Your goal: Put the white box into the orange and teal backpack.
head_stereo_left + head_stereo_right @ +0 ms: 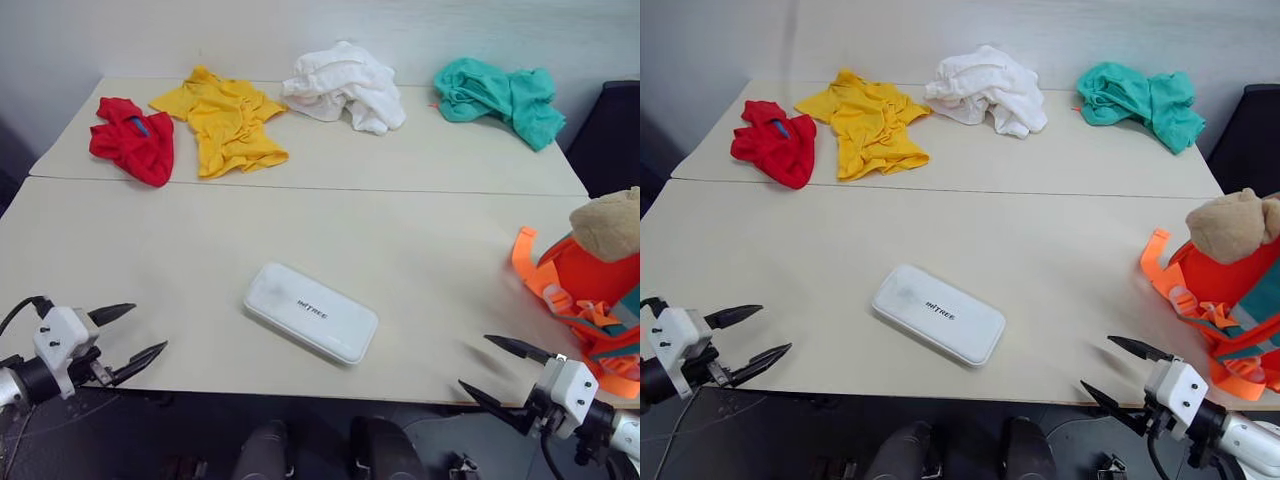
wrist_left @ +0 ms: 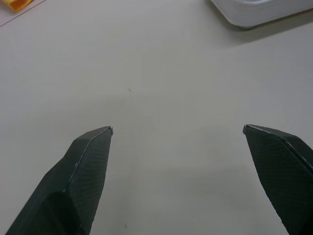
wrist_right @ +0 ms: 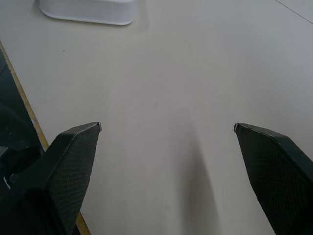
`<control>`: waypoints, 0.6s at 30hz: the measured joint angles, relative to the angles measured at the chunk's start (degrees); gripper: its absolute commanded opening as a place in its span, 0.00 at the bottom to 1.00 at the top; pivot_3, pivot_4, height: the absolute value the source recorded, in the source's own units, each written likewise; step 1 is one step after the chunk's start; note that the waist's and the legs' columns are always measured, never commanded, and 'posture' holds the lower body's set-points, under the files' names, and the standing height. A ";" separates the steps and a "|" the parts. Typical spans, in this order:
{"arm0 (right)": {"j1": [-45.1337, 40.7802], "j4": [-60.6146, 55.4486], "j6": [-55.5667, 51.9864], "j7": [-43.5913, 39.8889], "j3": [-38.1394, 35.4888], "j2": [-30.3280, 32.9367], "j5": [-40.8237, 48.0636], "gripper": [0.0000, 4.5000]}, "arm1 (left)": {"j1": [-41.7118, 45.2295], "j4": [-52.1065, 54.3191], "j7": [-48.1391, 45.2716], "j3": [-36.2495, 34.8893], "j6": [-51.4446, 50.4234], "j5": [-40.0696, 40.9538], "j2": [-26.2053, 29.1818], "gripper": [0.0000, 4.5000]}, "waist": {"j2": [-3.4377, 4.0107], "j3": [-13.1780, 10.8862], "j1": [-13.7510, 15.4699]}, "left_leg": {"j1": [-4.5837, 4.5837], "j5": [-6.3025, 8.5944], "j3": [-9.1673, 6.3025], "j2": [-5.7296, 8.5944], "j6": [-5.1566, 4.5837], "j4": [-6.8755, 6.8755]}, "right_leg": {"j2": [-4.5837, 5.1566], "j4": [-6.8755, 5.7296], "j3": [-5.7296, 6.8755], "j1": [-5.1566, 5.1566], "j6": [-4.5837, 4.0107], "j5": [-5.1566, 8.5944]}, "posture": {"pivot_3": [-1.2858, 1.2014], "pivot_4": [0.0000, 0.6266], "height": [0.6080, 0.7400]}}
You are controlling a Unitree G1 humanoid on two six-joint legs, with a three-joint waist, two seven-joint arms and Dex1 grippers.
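The white box (image 1: 311, 312) lies flat near the table's front edge, in the middle, with small dark lettering on its top. At the right edge of the table sits the orange and teal backpack (image 1: 585, 290), with a tan plush piece (image 1: 610, 224) on top of it. My left gripper (image 1: 140, 333) hovers open at the front left corner, well left of the box. Over at the front right, my right gripper (image 1: 490, 365) is open too, between the box and the backpack. Both hold nothing. An end of the box (image 3: 88, 11) shows in the right wrist view, and a corner (image 2: 259, 11) in the left wrist view.
Along the far side of the table (image 1: 430, 240) lie a red garment (image 1: 133, 140), a yellow garment (image 1: 225, 120), a white garment (image 1: 345, 85) and a teal garment (image 1: 500, 97). A dark chair (image 1: 612, 140) stands at the back right.
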State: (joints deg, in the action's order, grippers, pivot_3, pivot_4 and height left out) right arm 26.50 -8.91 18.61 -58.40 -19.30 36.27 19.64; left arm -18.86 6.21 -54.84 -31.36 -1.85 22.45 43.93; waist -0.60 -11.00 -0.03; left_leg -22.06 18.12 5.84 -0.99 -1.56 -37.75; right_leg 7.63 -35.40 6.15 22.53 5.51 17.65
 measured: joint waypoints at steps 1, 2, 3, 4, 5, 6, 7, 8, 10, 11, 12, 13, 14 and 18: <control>0.00 0.00 0.00 0.01 0.03 0.00 -0.01 1.00 | -0.01 0.00 -0.01 0.00 0.00 0.00 0.00 1.00 | 0.00 0.00 0.00 | 0.00 0.00 0.00 0.00 0.00 0.00 | 0.00 0.00 0.00 0.00 0.00 0.00 | 0.52 0.24 1.00; -0.05 0.01 -0.01 0.04 0.14 0.00 -0.02 1.00 | -0.17 0.13 -0.23 0.00 -0.26 0.00 0.10 1.00 | 0.00 0.00 0.02 | 0.00 0.00 0.00 0.00 0.00 0.00 | 0.00 0.00 0.01 0.00 0.00 0.00 | 0.52 0.24 1.00; -0.19 0.02 -0.07 -0.10 0.17 0.02 0.07 1.00 | -0.27 0.36 -0.46 0.00 -1.18 0.24 0.32 1.00 | 0.00 0.00 0.00 | 0.00 0.00 0.00 0.00 0.00 0.00 | 0.00 -0.01 0.01 0.00 0.00 0.00 | 0.52 0.24 1.00; -0.37 0.02 -0.19 -0.39 0.17 0.07 0.24 1.00 | -0.25 0.53 -0.68 -0.02 -2.33 0.83 0.52 1.00 | 0.00 0.00 -0.02 | 0.00 0.00 0.00 0.00 0.00 0.00 | 0.00 -0.01 0.00 0.00 0.00 0.00 | 0.52 0.24 1.00; -0.67 0.03 -0.48 -0.88 0.23 0.34 0.81 1.00 | -0.26 0.83 -1.06 -0.03 -3.73 1.91 0.76 1.00 | 0.00 0.00 -0.02 | 0.00 -0.01 0.00 0.00 -0.01 0.00 | 0.00 -0.01 0.00 0.00 0.00 0.00 | 0.52 0.24 1.00; -0.94 0.02 -0.84 -1.23 0.25 0.67 1.31 1.00 | -0.25 1.24 -1.38 -0.07 -4.76 2.64 0.88 1.00 | 0.00 0.00 -0.03 | 0.00 -0.02 0.00 0.00 -0.02 0.00 | 0.00 -0.02 0.00 0.00 0.00 0.00 | 0.52 0.24 1.00; -1.43 -0.01 -1.50 -1.41 0.27 0.95 1.99 1.00 | -0.34 2.09 -1.88 -0.09 -6.16 3.66 1.13 1.00 | 0.00 0.00 -0.04 | 0.00 -0.02 0.00 0.00 -0.02 -0.01 | 0.00 -0.02 0.00 -0.01 0.00 0.00 | 0.52 0.24 1.00; -2.39 -0.36 -2.62 -1.28 0.37 1.01 2.69 1.00 | -0.55 2.76 -2.43 -0.15 -7.91 4.83 1.52 1.00 | -0.01 0.00 -0.05 | 0.00 -0.02 -0.02 0.00 -0.01 -0.01 | 0.00 -0.03 0.01 -0.01 0.00 0.00 | 0.52 0.24 1.00; -4.18 -3.46 -6.17 -0.79 1.98 1.03 4.59 1.00 | -0.73 4.47 -2.67 -0.19 -12.43 7.18 2.34 1.00 | 0.03 -0.02 -0.24 | 0.01 -0.05 -0.02 -0.01 0.01 -0.01 | 0.00 -0.08 0.00 0.02 0.00 0.00 | 0.52 0.24 1.00; -5.26 -5.32 -7.60 -0.68 3.12 1.05 5.23 0.96 | -0.17 5.27 -2.47 -0.19 -14.01 8.11 2.45 1.00 | 0.04 -0.02 -0.27 | 0.03 -0.06 -0.02 -0.01 0.02 -0.01 | 0.00 -0.10 -0.01 0.02 -0.01 0.00 | 0.52 0.24 1.00; -6.03 -7.22 -9.52 -0.65 4.39 1.32 5.86 0.91 | 0.93 5.94 -1.88 -0.07 -15.26 8.64 2.46 1.00 | 0.05 -0.02 -0.19 | 0.04 -0.07 -0.04 -0.01 0.03 -0.01 | 0.00 -0.12 0.00 0.01 -0.02 0.01 | 0.52 0.24 1.00; -6.71 -9.13 -11.97 -0.77 6.17 2.33 6.17 0.86 | 2.82 6.44 -0.90 0.29 -16.19 8.73 2.46 0.96 | 0.05 -0.02 -0.12 | 0.03 -0.09 -0.05 -0.01 0.02 -0.01 | 0.00 -0.13 0.01 0.01 -0.02 0.01 | 0.52 0.24 1.00; -7.49 -11.26 -15.11 -1.15 8.99 4.19 6.10 0.79 | 5.92 6.61 0.64 1.09 -16.92 8.51 2.47 0.91 | 0.05 -0.02 0.14 | 0.03 -0.11 -0.10 0.00 0.01 -0.05 | 0.00 -0.14 0.05 -0.02 -0.02 0.01 | 0.52 0.24 1.00; -12.55 -15.30 -22.76 -2.02 18.51 6.51 3.09 0.47 | 16.88 6.52 6.81 7.62 -20.41 5.03 2.71 0.64 | 0.04 -0.01 1.04 | -0.03 -0.13 -0.15 0.07 -0.06 -0.14 | 0.01 -0.14 0.10 -0.05 0.00 0.00 | 0.52 0.24 1.00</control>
State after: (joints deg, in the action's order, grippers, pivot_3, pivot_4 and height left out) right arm 13.95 -24.20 -4.15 -60.41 -0.79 42.78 22.72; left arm -1.98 12.72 -48.03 -23.74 -22.26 27.48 46.64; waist -0.57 -11.01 1.00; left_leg -22.09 18.00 5.69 -0.92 -1.61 -37.89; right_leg 7.64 -35.54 6.25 22.48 5.51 17.65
